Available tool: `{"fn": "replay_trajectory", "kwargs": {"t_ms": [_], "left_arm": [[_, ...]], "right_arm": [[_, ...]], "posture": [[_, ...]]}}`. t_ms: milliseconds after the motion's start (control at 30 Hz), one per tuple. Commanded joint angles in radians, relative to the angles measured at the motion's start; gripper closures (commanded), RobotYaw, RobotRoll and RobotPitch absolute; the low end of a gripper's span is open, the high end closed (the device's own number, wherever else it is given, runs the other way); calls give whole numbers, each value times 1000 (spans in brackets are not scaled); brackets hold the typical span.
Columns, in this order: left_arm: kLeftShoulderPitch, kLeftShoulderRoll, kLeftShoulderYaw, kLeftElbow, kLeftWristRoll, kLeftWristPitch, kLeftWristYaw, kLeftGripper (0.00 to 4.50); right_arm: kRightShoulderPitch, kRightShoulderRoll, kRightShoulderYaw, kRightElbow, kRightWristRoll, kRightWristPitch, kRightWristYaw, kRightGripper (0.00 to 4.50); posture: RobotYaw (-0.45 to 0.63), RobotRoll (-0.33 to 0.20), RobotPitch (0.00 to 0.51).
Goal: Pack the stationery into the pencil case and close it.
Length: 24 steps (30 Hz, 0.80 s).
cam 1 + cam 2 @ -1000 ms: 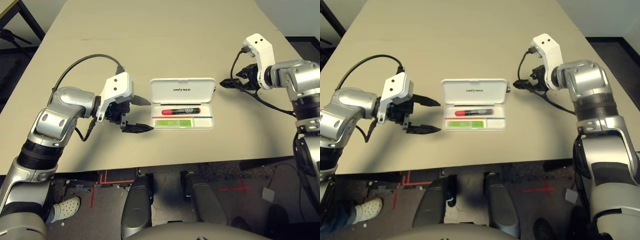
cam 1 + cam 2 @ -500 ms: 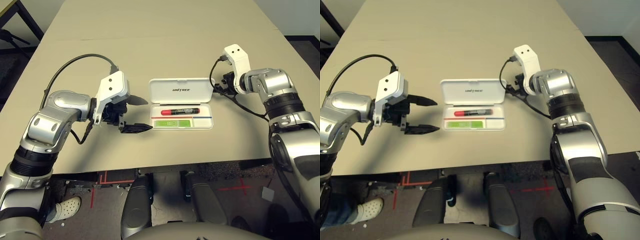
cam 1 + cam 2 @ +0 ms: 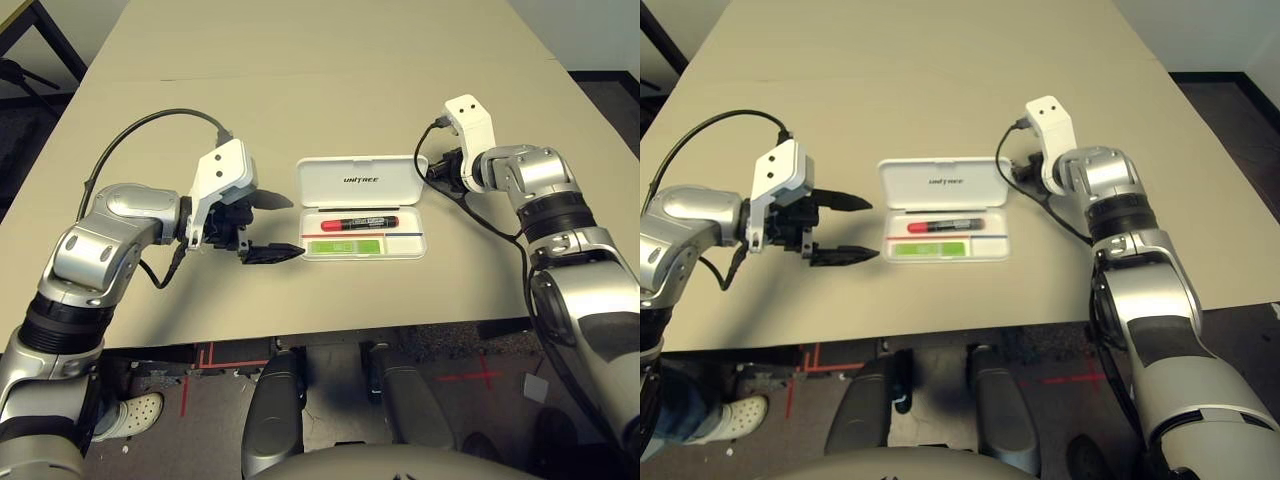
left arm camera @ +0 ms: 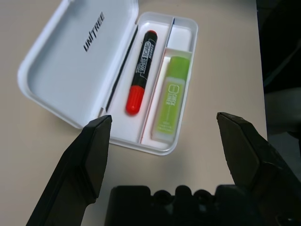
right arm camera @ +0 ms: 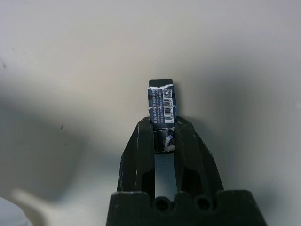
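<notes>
The white pencil case (image 3: 412, 250) lies open mid-table, its lettered lid (image 3: 360, 180) tilted back. In its tray are a red marker (image 3: 360, 222), a light-green stick (image 3: 347, 245) and a thin red-blue pencil (image 3: 385, 235). My left gripper (image 3: 297, 227) hangs open just left of the case, its black fingers (image 4: 91, 146) spread wide. My right gripper (image 3: 437, 169) sits close to the lid's right end. In the right wrist view it is shut on a small dark piece with a barcode label (image 5: 161, 101), which sticks out past the fingertips above the table.
The tan table (image 3: 300, 80) stretches far behind the case. Its front edge (image 3: 330, 330) runs below the case, with dark floor beyond. A black cable (image 3: 150, 130) loops over my left forearm.
My right arm has swung in from the right to the lid's right end, and its gripper has gone from open to shut. The left gripper stays open beside the case.
</notes>
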Motion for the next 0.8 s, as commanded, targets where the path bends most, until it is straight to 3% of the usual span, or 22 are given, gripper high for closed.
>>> {"fn": "replay_trajectory", "kwargs": {"t_ms": [33, 133, 300, 567, 800], "left_arm": [[5, 9, 7, 29, -6, -26, -16, 0], [16, 11, 10, 54, -3, -57, -27, 0], [70, -4, 15, 29, -16, -88, -17, 0], [63, -10, 14, 43, -13, -121, -25, 0], [33, -5, 11, 69, -8, -145, -43, 0]], "right_arm": [[16, -37, -1, -32, -1, 24, 34, 4211], [19, -73, 2, -77, 2, 48, 70, 4211], [93, -226, 15, -307, 33, 64, 227, 4211], [270, -493, 51, -655, 132, 49, 545, 4211], [329, -582, 29, -785, 221, -71, 727, 4211]], "posture": [[70, 0, 199], [49, 0, 198], [20, 0, 197], [-12, 0, 199], [-15, 0, 197]]}}
